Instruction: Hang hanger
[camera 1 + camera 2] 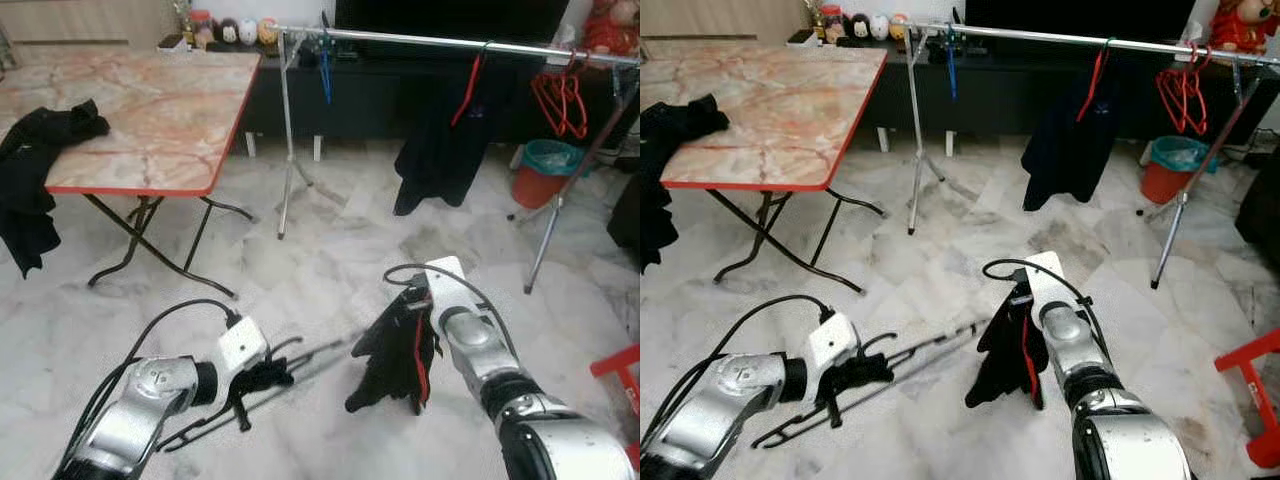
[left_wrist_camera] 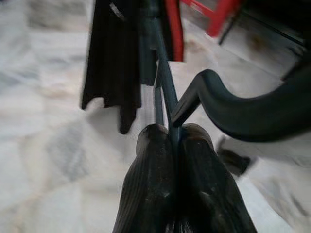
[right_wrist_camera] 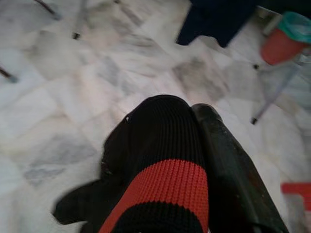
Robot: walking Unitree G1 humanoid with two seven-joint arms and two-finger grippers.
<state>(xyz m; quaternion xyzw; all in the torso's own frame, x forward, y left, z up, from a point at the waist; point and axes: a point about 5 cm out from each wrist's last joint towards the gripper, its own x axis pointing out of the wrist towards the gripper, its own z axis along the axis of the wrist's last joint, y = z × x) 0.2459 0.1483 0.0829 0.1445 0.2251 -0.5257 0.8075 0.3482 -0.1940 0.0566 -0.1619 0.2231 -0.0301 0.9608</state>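
My left gripper (image 1: pixel 262 378) is high over the floor, shut on a black plastic hanger (image 1: pixel 305 358) that lies nearly level and points right. The left wrist view shows its fingertips (image 2: pixel 155 145) pinching the hanger's thin bar (image 2: pixel 164 77) beside the hook (image 2: pixel 243 114). My right gripper (image 3: pixel 194 145) is shut on a black knitted garment with a red stripe (image 1: pixel 398 358), which hangs down at the hanger's far end. The silver clothes rail (image 1: pixel 450 42) runs across the back.
On the rail hang a dark garment on a red hanger (image 1: pixel 445 140), several red hangers (image 1: pixel 562 100) and a blue one (image 1: pixel 326 68). A marble folding table (image 1: pixel 150 110) with black clothing (image 1: pixel 40 140) stands left. A red bin (image 1: pixel 545 172) and a red stool (image 1: pixel 620 368) are right.
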